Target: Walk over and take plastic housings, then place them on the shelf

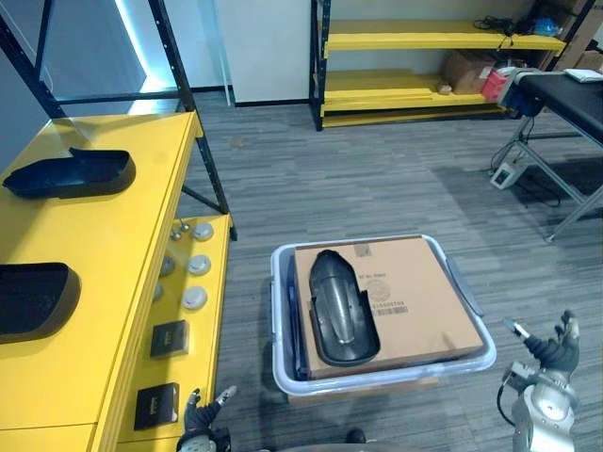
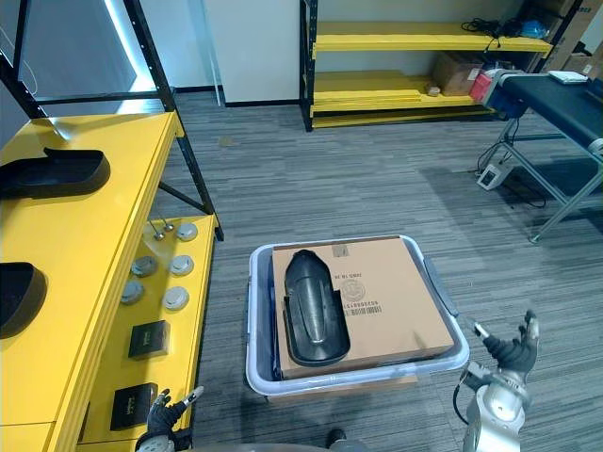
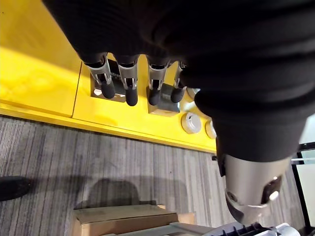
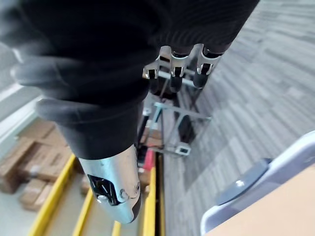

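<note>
Although the yellow shelf at 9 o'clock already carries two dark pieces, the far housing toward 10 o'clock and the near housing at 8 o'clock, a third plastic housing lies untaken on the cardboard box that caps the pale bin just below centre. My left robot hand hangs at 7 o'clock beside the shelf, fingers relaxed and empty; my right robot hand hangs at 4 o'clock, off the bin's 4 o'clock corner, likewise released with nothing in it. Neither robot hand touches bin, box or housing. Judged from this layout, the task is partly done: approach, grasp, and placement of the third housing remain.
</note>
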{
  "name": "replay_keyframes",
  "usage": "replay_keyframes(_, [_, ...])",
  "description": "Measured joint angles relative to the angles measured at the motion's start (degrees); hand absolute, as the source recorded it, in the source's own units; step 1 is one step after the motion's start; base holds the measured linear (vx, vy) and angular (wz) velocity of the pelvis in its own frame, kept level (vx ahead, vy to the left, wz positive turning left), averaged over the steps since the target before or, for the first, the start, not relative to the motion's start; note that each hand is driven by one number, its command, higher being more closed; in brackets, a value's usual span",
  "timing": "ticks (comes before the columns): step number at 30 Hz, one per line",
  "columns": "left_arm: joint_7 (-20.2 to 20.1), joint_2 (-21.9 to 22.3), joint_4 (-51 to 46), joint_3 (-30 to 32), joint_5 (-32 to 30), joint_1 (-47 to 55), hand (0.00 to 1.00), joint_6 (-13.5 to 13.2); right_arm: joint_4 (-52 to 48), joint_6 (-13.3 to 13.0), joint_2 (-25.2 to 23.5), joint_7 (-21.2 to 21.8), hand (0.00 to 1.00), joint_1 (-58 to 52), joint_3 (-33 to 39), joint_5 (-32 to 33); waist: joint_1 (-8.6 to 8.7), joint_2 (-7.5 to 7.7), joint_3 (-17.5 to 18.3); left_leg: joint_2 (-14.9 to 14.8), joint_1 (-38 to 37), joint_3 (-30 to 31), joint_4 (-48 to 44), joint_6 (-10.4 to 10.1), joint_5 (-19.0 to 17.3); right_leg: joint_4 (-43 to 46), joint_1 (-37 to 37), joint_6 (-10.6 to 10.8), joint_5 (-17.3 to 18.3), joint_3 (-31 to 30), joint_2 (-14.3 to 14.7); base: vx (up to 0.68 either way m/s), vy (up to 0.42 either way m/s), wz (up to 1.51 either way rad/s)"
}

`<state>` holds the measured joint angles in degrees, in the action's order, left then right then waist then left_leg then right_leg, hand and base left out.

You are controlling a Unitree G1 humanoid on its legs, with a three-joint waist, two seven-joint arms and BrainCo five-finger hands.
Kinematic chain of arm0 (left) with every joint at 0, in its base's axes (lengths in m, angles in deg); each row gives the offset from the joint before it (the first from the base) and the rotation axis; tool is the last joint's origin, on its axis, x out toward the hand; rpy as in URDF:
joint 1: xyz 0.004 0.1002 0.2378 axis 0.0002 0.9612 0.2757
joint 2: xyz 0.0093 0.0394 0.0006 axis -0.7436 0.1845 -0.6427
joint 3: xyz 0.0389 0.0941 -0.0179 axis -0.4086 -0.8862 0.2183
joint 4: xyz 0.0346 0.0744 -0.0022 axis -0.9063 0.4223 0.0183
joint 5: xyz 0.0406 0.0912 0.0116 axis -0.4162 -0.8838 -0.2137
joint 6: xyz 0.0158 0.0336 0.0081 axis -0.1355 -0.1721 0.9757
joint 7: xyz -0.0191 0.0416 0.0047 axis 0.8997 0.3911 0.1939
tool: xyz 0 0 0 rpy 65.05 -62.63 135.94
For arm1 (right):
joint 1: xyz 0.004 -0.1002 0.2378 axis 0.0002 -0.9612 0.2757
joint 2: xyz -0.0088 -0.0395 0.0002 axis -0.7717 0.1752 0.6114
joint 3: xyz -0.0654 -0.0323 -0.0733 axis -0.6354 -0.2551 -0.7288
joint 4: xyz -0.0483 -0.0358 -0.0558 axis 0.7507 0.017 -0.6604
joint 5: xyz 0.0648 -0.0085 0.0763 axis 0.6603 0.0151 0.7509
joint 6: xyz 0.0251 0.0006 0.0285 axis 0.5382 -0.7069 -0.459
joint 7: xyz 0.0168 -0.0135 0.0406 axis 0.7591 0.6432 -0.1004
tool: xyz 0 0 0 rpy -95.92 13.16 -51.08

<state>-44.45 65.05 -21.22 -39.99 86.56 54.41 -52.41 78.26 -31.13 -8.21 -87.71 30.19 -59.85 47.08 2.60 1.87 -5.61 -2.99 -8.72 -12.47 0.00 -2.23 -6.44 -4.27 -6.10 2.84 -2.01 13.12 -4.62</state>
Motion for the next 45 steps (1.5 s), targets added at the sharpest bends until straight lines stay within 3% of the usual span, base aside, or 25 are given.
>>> replay_keyframes(3, [-0.76,-0.02,0.00,-1.60,-0.02,-0.19,0.00,-0.26,-1.06,-0.78,-0.09,2.31,0.00,0.63,-8.43,-3.00,-0.28,0.14,0.08,0.19,0.94,0.95,-0.07,0.37,0.25,-0.17,0.35,0.14,-0.11,0.85,-0.03,0.04,0.002,0.15])
replay_keyframes(7, [-0.75,-0.07,-0.03,-2.12,-0.10,-0.17,0.00,-0.41,0.28,-0.67,-1.62,3.44,0.00,1.69,-13.00,-9.37,-1.00,0.11,0.06,0.96,1.70,2.14,-0.11,0.48,0.32,-0.46,0.31,0.20,-0.15,2.02,-0.45,0.03,0.022,0.20])
replay_keyframes(15, [-0.70,-0.16,-0.51,-4.09,-0.81,-0.14,0.00,-0.41,15.20,3.75,-4.18,2.42,0.00,4.39,-14.70,-21.99,-1.96,-0.37,-0.57,1.33,4.06,5.02,-0.47,1.02,0.71,-1.06,0.68,0.47,-0.32,5.07,-1.15,-0.01,0.002,0.20])
replay_keyframes(24, [-0.34,0.05,-1.84,-7.17,-1.14,-0.30,0.00,-0.42,26.47,7.72,-7.87,-2.38,0.00,9.05,-13.40,-26.41,-2.13,-0.45,-2.51,2.13,6.03,7.55,0.08,1.43,2.41,-0.89,1.58,0.75,-0.50,7.58,-1.87,-0.05,-0.001,0.15])
replay_keyframes(28, [0.18,0.14,-1.90,-8.18,-1.16,-0.43,0.00,-0.41,30.10,9.47,-8.38,-4.73,0.00,11.58,-12.44,-26.54,-3.33,-0.59,-3.01,2.28,6.25,7.80,1.67,1.42,3.77,-0.68,2.48,0.86,-0.57,7.87,-2.00,-0.05,-0.001,0.05])
replay_keyframes(29, [0.63,0.12,-2.01,-8.22,-1.15,-0.48,0.00,-0.41,30.68,10.22,-8.48,-5.43,1.00,12.26,-12.41,-26.76,-3.31,-0.55,-3.14,2.32,6.27,8.07,2.22,1.42,4.24,-0.67,2.53,0.87,-0.57,8.42,-2.03,-0.05,-0.003,0.18])
replay_keyframes(35, [0.79,-0.12,-2.25,-8.41,-1.12,-1.44,0.00,-0.36,35.43,12.82,-7.66,-7.53,1.00,18.77,-10.60,-29.20,-3.35,-0.36,-4.13,3.04,6.78,8.52,4.16,1.72,5.94,0.13,4.10,1.18,-0.78,8.76,-2.39,-0.05,0.021,0.03])
replay_keyframes(45, [0.82,-0.32,-2.19,-8.83,-0.97,-2.51,0.00,-0.31,39.73,13.44,-8.90,-2.33,1.00,23.59,-13.12,-30.90,-3.59,-0.07,-4.45,3.02,6.75,8.35,4.92,1.83,6.06,0.08,4.33,1.32,-0.94,8.63,-2.59,0.00,0.008,0.01])
